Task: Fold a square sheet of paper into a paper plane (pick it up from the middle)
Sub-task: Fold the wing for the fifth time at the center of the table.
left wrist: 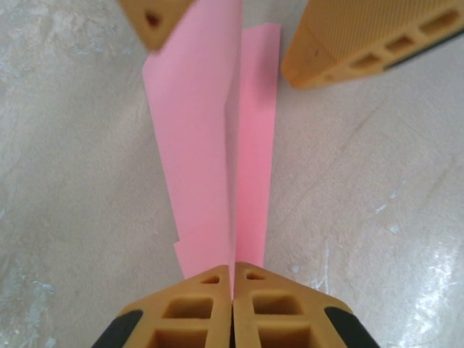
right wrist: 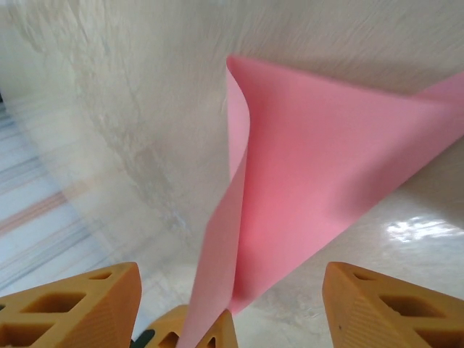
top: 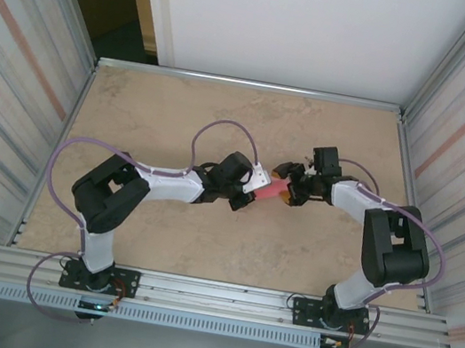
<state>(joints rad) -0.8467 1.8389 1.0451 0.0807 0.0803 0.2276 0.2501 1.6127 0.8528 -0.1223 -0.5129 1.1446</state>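
Left gripper (left wrist: 233,271) pinches the folded pink paper (left wrist: 203,145) tight. Right gripper (right wrist: 228,279) sits open around its far end. 1 middle crease is made; I think wings are left.

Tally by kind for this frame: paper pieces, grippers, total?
folded pink paper: 1
grippers: 2 (left gripper shut on the paper, right gripper open, jaws on either side of the paper)
total: 3
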